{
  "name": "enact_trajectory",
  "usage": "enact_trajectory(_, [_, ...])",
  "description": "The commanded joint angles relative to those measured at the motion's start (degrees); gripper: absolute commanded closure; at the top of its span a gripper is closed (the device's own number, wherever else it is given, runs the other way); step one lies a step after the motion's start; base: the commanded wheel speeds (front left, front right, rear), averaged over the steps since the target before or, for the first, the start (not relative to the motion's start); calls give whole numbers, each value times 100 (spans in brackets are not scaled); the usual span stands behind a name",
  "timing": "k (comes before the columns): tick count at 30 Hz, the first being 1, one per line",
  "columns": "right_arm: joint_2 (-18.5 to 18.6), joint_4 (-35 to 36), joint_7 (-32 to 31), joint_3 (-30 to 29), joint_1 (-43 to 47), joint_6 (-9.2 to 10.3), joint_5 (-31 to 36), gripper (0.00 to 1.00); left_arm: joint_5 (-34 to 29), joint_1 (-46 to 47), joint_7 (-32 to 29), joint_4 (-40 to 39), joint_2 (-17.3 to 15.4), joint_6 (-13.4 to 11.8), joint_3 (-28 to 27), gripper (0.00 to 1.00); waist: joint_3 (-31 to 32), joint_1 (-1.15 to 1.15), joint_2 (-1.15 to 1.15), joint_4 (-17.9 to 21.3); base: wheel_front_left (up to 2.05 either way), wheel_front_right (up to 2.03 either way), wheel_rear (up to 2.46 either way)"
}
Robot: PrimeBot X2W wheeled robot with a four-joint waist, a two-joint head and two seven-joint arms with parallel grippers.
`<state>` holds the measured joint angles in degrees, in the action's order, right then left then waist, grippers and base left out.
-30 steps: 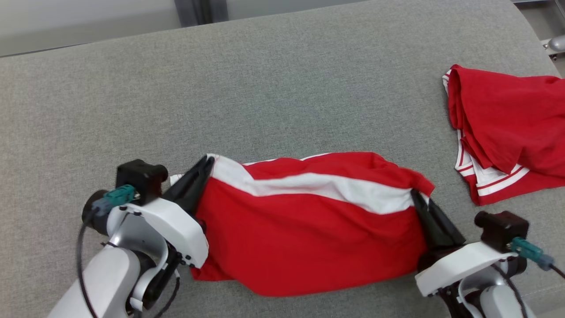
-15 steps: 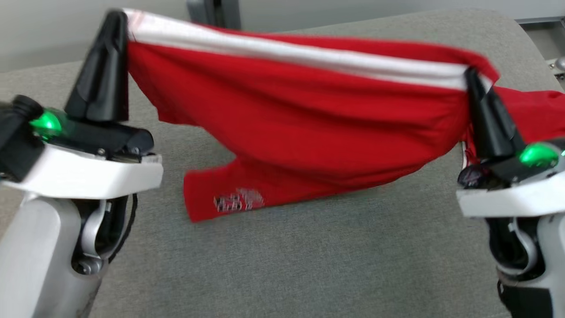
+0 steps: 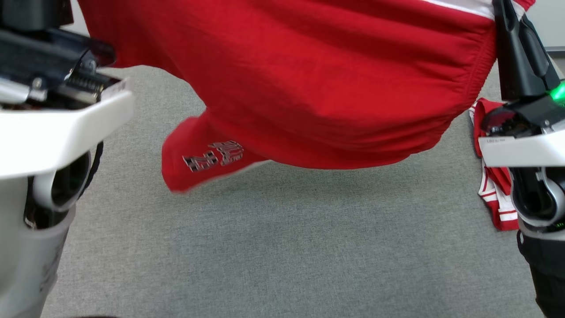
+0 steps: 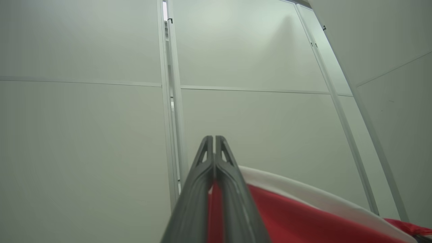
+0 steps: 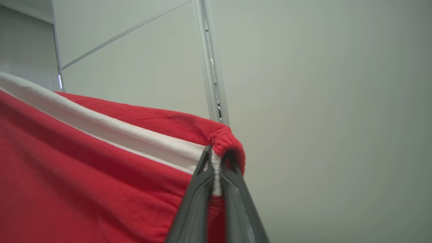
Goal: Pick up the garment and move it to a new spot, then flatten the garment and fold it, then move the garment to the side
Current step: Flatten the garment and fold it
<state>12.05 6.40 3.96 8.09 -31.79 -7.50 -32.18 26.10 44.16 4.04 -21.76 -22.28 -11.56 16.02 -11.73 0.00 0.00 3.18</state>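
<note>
- Item: garment (image 3: pixel 309 88), red shorts with a white band (image 5: pixel 101 128) down the side. Location: in the air above the grey surface (image 3: pixel 282 247), stretched between both arms.
- Left gripper (image 4: pixel 213 141): fingers pressed together on the leg hem end of the band, red cloth pinched between them.
- Right gripper (image 5: pixel 216 158): clamped likewise on the gathered opposite end.
- Change: a second ago the garment lay bunched on the surface; now it appears to hang clear, higher than half a second ago. Judgement: pick-up done, carry to a new spot under way; flattening and folding pending.
- Orientation: long axis runs side to side, white band uppermost; the leg with the printed mark (image 3: pixel 214 155) dangles down and leftward.
- Also present: second red garment (image 3: pixel 492 198), on the surface at right.
</note>
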Motion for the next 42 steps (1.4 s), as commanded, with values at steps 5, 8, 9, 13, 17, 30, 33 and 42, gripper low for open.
enact_trajectory(5, [74,-531,36,163,-455,-1,-124,100,101,519,-135,574,48,319,205,100,-112,0,0,18,0,0,0])
enact_trajectory(8, [112,-1043,130,351,-915,-1,-168,100,159,983,-105,1274,84,546,275,100,-224,0,0,25,0,0,0])
enact_trajectory(9, [132,-1235,178,448,-1110,-2,-166,100,162,1166,-74,1563,111,622,293,100,-254,0,0,23,0,0,0])
enact_trajectory(13, [60,-2173,430,760,-1960,-1,-272,100,173,1952,31,2898,290,939,426,100,-412,0,0,21,0,0,0])
enact_trajectory(17, [-68,-3371,667,1090,-2951,-2,-274,100,120,2784,59,4422,491,1179,579,100,-586,0,0,16,0,0,0])
enact_trajectory(30, [-739,-6566,1136,1438,-4806,-1,-123,100,200,4327,340,7822,1129,1614,758,100,-1122,0,0,-90,0,0,0])
enact_trajectory(33, [-775,-6739,1136,1520,-4873,-1,-156,100,254,4366,321,8099,1234,1683,790,100,-1237,0,0,-140,0,0,0])
enact_trajectory(42, [-637,-6476,1138,2231,-4044,-1,-749,100,632,3505,933,8594,1631,1851,717,100,-1418,0,0,-323,0,0,0])
